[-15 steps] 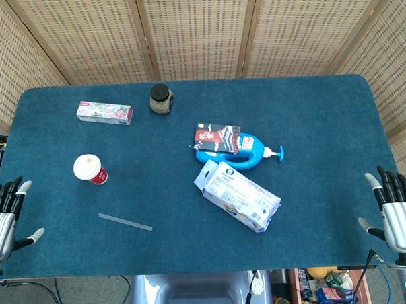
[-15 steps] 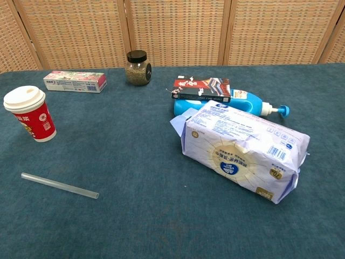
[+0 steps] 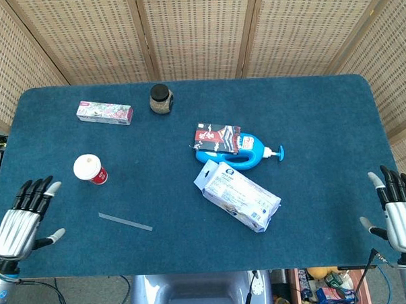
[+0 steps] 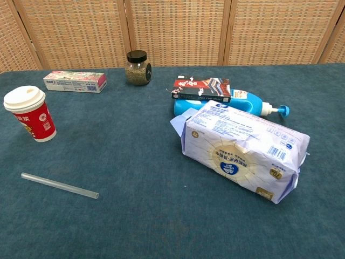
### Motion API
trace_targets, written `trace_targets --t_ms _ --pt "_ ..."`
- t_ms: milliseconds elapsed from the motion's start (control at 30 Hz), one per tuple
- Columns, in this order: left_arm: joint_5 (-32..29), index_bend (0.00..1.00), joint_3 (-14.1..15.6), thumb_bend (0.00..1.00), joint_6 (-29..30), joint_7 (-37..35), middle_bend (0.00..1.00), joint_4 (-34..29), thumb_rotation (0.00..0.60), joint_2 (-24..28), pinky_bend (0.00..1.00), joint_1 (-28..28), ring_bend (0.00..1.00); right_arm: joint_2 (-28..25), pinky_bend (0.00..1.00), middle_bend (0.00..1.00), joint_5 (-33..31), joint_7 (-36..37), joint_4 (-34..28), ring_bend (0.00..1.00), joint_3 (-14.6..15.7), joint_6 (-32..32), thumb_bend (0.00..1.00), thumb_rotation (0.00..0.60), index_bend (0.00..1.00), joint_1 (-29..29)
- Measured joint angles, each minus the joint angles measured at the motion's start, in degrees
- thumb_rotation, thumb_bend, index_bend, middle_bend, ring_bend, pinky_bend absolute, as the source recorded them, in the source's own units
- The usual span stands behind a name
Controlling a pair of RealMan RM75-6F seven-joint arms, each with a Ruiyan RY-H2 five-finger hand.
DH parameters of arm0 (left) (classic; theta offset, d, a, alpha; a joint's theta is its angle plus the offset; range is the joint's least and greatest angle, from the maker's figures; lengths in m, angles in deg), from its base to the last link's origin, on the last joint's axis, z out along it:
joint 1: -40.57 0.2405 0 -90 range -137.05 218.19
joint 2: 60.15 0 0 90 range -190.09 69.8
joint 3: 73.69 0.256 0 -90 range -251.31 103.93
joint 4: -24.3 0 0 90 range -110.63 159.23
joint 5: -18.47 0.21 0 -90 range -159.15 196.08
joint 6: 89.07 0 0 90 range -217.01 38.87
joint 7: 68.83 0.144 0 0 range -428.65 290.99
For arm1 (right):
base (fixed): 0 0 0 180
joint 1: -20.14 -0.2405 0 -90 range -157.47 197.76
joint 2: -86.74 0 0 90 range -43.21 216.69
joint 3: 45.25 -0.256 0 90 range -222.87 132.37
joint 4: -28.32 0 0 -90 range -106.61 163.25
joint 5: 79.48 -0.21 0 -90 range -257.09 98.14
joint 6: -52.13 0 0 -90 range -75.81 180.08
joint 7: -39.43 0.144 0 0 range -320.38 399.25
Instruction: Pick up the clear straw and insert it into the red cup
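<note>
The clear straw point(image 3: 125, 222) lies flat on the blue table cloth near the front left, also visible as the straw point(image 4: 59, 185) in the chest view. The red cup point(image 3: 90, 170) with a white lid stands upright just behind it; the cup point(image 4: 30, 114) shows at the left of the chest view. My left hand point(image 3: 24, 219) hovers at the table's front left corner, fingers spread, holding nothing, left of the straw. My right hand point(image 3: 399, 212) sits at the front right edge, fingers spread and empty. Neither hand appears in the chest view.
A white and blue packet point(image 3: 237, 195) lies in the middle, with a blue pump bottle point(image 3: 240, 155) and a small dark box point(image 3: 217, 136) behind it. A toothpaste box point(image 3: 105, 112) and a black-lidded jar point(image 3: 161, 99) stand at the back left.
My left hand has moved right and inward over the table corner, nearer the straw. The right hand has barely shifted. The objects have not moved.
</note>
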State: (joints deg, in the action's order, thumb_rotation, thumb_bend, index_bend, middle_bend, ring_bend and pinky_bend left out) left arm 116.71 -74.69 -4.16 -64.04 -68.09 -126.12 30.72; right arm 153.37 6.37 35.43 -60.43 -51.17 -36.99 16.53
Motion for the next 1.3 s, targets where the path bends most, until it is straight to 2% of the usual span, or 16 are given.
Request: trace_targets --t_ms 67,167,300,367,600,733,900,1100,1300 --pt "2.65 0.03 0.13 0.01 -2.09 0.28 0.0 -0.84 0.6 0.1 0.0 -2.22 0.0 0.0 0.0 0.0 -0.44 0.0 -0.01 0.0 -0.16 0.34 0.0 0.6 0.0 -0.1" --pt "4.24 0.16 0.04 0.01 -7.28 0.85 0.0 -2.66 0.6 0.18 0.0 -6.08 0.0 0.0 0.0 0.0 -1.16 0.04 0.1 0.0 -0.42 0.8 0.0 0.6 0.0 -0.23" --pt "3.79 0.28 -0.58 0.1 -16.06 1.08 0.0 -4.63 0.6 -0.49 0.0 -11.87 0.0 0.07 0.0 0.0 -1.92 0.17 0.44 0.0 -0.64 1.41 0.0 0.6 0.0 -0.36" --pt "3.09 0.32 -0.92 0.16 -19.16 1.18 0.0 -5.03 0.6 -1.09 0.0 -13.95 0.0 0.08 0.0 0.0 -2.18 0.26 0.57 0.0 -0.66 1.7 0.0 0.6 0.0 -0.4" --pt "-4.24 0.37 -2.55 0.21 -28.4 6.23 0.0 -4.24 0.6 -7.3 0.0 -19.06 0.0 -0.19 0.0 0.0 -3.45 1.62 1.12 0.0 -0.84 3.3 0.0 0.6 0.0 -0.72" --pt "-8.88 0.42 -2.85 0.26 -30.99 10.27 0.0 -3.27 0.6 -11.04 0.0 -20.35 0.0 -0.46 0.0 0.0 -3.49 2.28 1.08 0.0 -0.75 3.81 0.0 0.6 0.0 -0.85" --pt "-12.46 0.42 -2.46 0.3 -32.28 13.03 0.0 -1.46 0.6 -14.25 0.0 -21.22 0.0 -0.71 0.0 0.0 -3.77 2.81 1.12 0.0 -0.68 4.53 0.0 0.6 0.0 -1.04" --pt "-14.09 0.47 -1.49 0.3 -32.59 14.13 0.0 -0.52 0.6 -15.42 0.0 -21.68 0.0 -0.84 0.0 0.0 -3.89 2.98 0.97 0.0 -0.58 4.98 0.0 0.6 0.0 -1.19" --pt "-15.67 0.47 -0.87 0.3 -32.73 15.07 0.0 0.08 0.6 -16.14 0.0 -22.07 0.0 -0.86 0.0 0.0 -3.98 2.8 0.86 0.0 -0.44 5.27 0.0 0.6 0.0 -1.28"
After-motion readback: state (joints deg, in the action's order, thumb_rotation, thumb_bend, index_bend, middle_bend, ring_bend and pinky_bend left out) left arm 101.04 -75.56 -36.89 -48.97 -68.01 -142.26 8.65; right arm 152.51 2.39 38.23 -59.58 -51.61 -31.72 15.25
